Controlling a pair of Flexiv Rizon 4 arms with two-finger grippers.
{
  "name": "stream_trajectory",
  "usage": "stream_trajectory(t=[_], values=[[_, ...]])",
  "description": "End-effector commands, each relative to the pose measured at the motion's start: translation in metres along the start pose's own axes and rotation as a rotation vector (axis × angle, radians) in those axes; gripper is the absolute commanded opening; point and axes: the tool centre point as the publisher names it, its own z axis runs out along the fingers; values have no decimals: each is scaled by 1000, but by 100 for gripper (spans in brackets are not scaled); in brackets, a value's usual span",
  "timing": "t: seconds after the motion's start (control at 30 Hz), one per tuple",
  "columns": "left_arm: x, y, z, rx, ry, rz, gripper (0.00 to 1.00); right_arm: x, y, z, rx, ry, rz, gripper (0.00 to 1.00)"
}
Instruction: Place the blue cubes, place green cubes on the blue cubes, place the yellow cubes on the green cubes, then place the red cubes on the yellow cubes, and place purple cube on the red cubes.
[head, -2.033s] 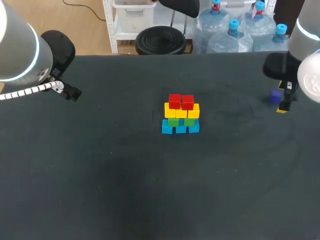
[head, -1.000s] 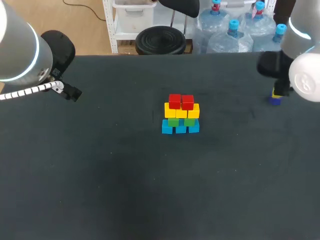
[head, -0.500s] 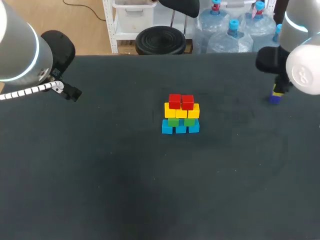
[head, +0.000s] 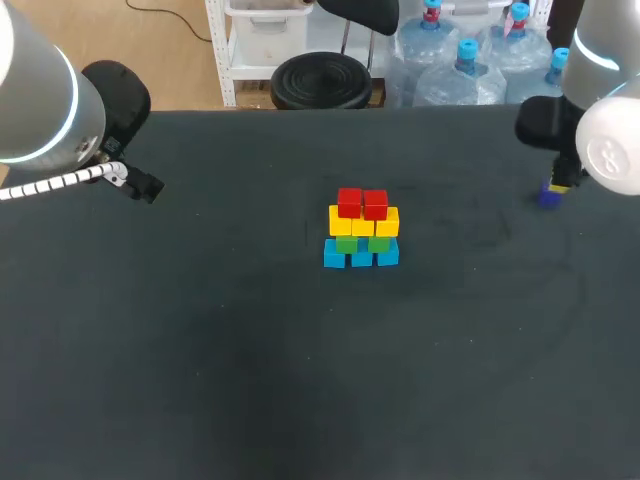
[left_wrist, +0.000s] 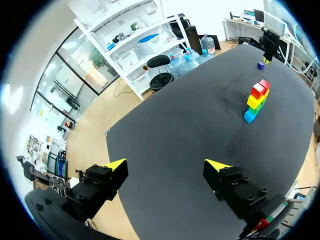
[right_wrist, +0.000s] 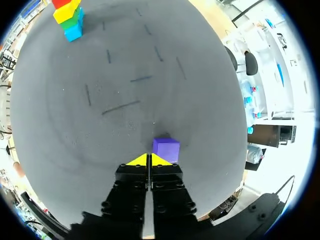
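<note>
A stack stands mid-table: blue cubes (head: 361, 255) at the base, green cubes (head: 362, 243) on them, then yellow cubes (head: 363, 221), and two red cubes (head: 362, 203) on top. The purple cube (head: 548, 197) lies alone on the table at the far right. My right gripper (right_wrist: 148, 160) is shut, yellow tips pressed together, with the purple cube (right_wrist: 166, 149) just ahead of the tips and slightly to one side, not held. My left gripper (left_wrist: 166, 165) stands open and empty at the table's left side, far from the stack (left_wrist: 256, 101).
The dark table (head: 300, 380) has nothing else on it besides the stack and the purple cube. My left arm (head: 60, 120) hangs over the far left corner and my right arm (head: 600, 130) over the far right edge.
My right gripper has moved from beside the purple cube to just behind it, shifting up and left in the head view. The cube stays on the table. The left arm is still.
</note>
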Motion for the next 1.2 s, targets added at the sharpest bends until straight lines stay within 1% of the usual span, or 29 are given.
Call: stream_trajectory(t=[0.03, 0.43, 0.73, 0.97, 1.2], values=[[1, 0, 0, 1, -2, -1, 100, 1, 1, 0, 4, -1, 1, 100], [1, 0, 0, 1, -2, -1, 100, 1, 1, 0, 4, -1, 1, 100], [1, 0, 0, 1, -2, -1, 100, 4, -3, 12, -12, -6, 19, 100], [1, 0, 0, 1, -2, -1, 100, 6, -12, 22, -13, -8, 26, 100], [1, 0, 0, 1, -2, -1, 100, 2, -20, 34, -16, -16, 35, 100]])
